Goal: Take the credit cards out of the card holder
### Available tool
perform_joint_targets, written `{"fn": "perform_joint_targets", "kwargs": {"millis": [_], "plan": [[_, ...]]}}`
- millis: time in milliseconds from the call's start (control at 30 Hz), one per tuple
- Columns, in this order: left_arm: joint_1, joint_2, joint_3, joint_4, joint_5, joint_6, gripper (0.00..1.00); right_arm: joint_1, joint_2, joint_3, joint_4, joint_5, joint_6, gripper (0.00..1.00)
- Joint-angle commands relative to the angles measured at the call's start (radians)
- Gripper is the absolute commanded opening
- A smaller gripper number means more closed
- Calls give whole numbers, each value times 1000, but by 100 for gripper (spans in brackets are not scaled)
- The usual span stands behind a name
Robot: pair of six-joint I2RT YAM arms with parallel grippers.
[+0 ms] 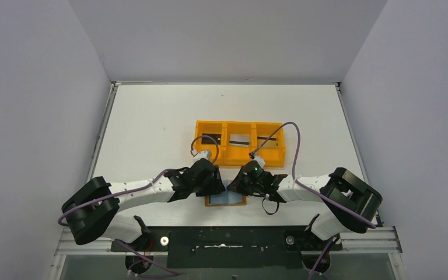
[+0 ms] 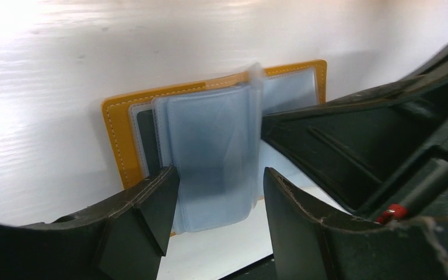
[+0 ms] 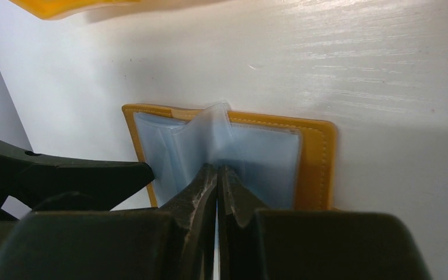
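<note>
The card holder (image 1: 226, 200) lies open on the table near the front edge, tan-orange with pale blue clear sleeves. In the left wrist view its orange rim (image 2: 115, 140) frames the sleeves (image 2: 210, 140), and a dark strip (image 2: 146, 143) shows in the left pocket; I cannot tell if it is a card. My left gripper (image 2: 219, 181) is open, its fingers on either side of the sleeves' near edge. My right gripper (image 3: 217, 172) is shut on a raised sleeve leaf (image 3: 213, 131) at the holder's (image 3: 318, 163) middle fold. Both grippers, left (image 1: 217, 188) and right (image 1: 234, 186), meet over the holder.
A bright orange three-compartment tray (image 1: 239, 156) stands just beyond the holder, with thin dark strips in its middle and right compartments. Its edge shows at the top of the right wrist view (image 3: 76, 6). The right gripper's body (image 2: 361, 146) crowds the left wrist view.
</note>
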Motion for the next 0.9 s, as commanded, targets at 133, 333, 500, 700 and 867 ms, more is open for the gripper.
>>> {"fn": "perform_joint_targets", "kwargs": {"millis": [133,333,500,700,867], "plan": [[-8,68,-27,221,146,-35,55,5,41,-12,-110,22,-25,0],[-2,36,-43,279,166,-46,55,5,33,-20,-109,28,-20,0],[-1,16,-52,357,202,-59,54,4,29,-22,-113,33,-17,0],[-1,-40,-68,384,180,-77,53,4,29,-27,-112,36,-11,0],[13,-38,-87,392,183,-86,53,3,30,-27,-108,36,-8,0]]}}
